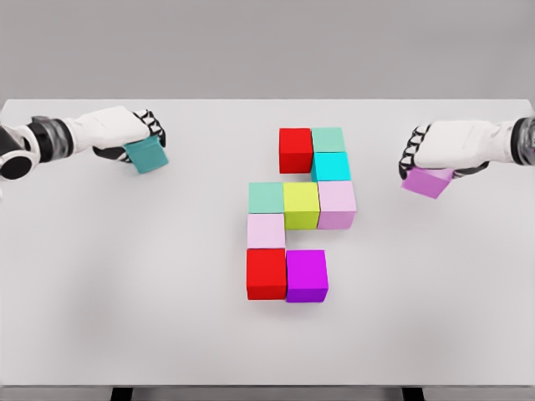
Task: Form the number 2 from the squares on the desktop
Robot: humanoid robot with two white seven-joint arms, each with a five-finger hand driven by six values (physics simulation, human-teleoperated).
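At the far left the left hand (125,134), white-shelled with dark fingers, reaches in over the pale grey tabletop (125,292) and has its fingers curled around a teal cube (148,155), which sits tilted under the palm; whether the cube is lifted or touching the surface cannot be told.

Well apart from it, in the middle of the table, lies the cluster of coloured cubes. Its left column holds a pale mint-green cube (266,197), below it a pale pink cube (266,230), and at the bottom a red cube (267,273). Just right of that red one, touching it, is a magenta cube (307,275). A yellow-green cube (301,205) sits between the mint cube and a lilac-pink cube (337,204), making the middle row. Above, a second red cube (295,149) and a sea-green cube (328,139) form the top row, with a bright cyan cube (331,166) beneath the sea-green one (joining it to the lilac-pink block).

At the right, the right hand (439,146) grips an orchid-purple cube (428,181) from above, the cube tilted and well in from the table's right edge, apart from the cluster.
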